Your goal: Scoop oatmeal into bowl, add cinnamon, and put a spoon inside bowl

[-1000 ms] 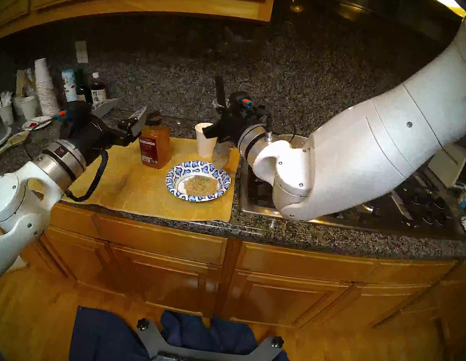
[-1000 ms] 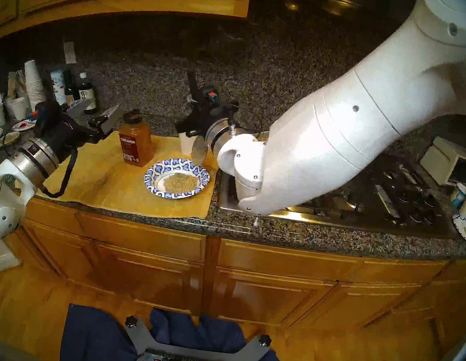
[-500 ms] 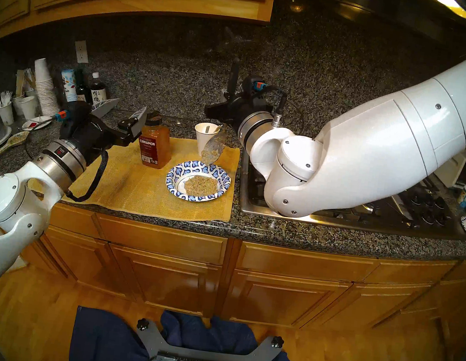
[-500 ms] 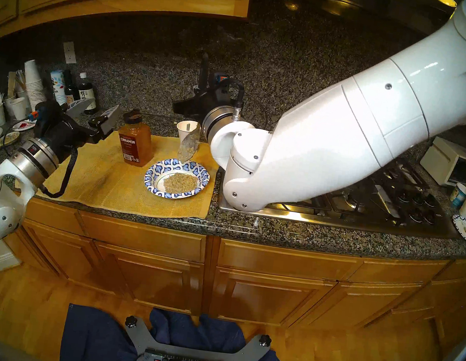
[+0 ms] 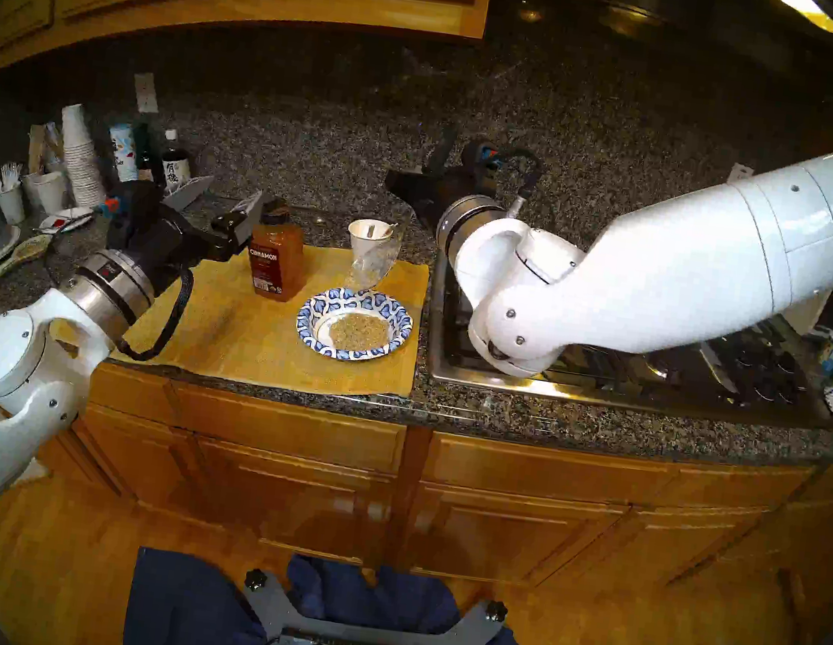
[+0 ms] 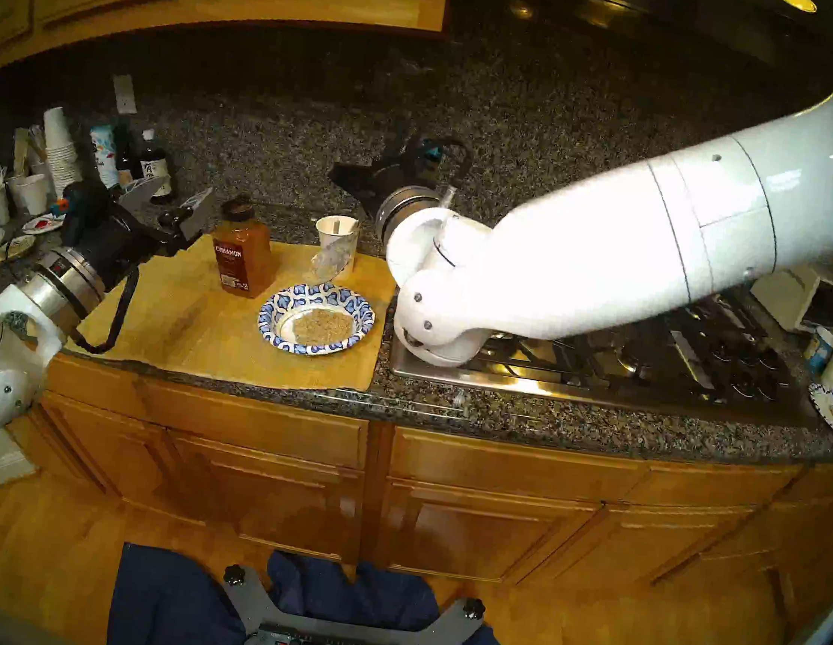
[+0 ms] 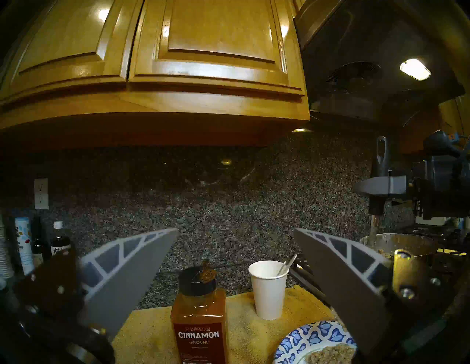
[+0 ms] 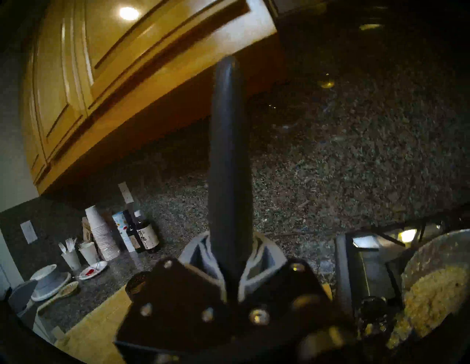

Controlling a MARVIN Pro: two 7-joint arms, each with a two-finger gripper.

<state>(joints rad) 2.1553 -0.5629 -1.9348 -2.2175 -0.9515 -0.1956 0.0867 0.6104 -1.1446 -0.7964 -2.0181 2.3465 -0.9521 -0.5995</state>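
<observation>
Right arm level above the counter, serving spoon clamped; left arm idle, jaws wide.

My right gripper (image 8: pixel 230 287) is closed on the dark handle of the serving spoon (image 5: pixel 372 261), whose blurred bowl hangs over the far rim of the bowl (image 5: pixel 354 324). Oatmeal (image 5: pixel 358 332) lies in that bowl. My left gripper (image 7: pixel 235 256) stands apart around nothing, the cinnamon (image 7: pixel 199 322) just ahead. A paper cup (image 5: pixel 367 243) holding the spoon (image 7: pixel 287 264) stands behind.
</observation>
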